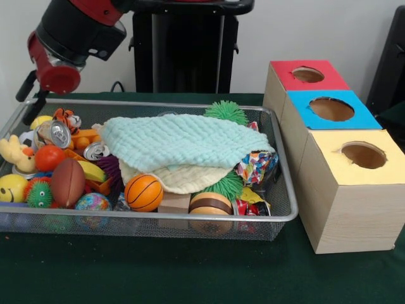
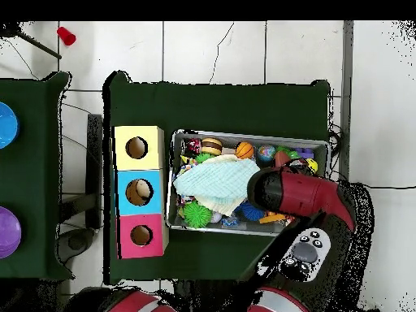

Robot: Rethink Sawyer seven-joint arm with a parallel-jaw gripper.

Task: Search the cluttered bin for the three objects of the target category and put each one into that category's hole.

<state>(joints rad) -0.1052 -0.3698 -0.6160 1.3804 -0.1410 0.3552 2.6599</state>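
Wire bin (image 1: 278, 212) of mixed toys on a dark green tablecloth (image 1: 158, 272), three hole-topped boxes beside it.

Red box (image 1: 288, 73), blue box (image 1: 354, 114) and yellow box (image 1: 342, 183) stand in a row touching the bin's side. A mint cloth (image 1: 183, 142) covers the bin's middle; a basketball (image 1: 143, 192), football (image 1: 68, 182) and drink cans (image 1: 60, 134) lie exposed. The gripper (image 1: 31, 104) hangs at the bin's corner; its claw is wide apart. White wall behind; tiled floor (image 2: 244, 49) around the table.

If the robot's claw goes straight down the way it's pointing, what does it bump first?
Probably the yellow toy in the bin corner, beside the silver can; the claw hangs just above, though depth is unclear.
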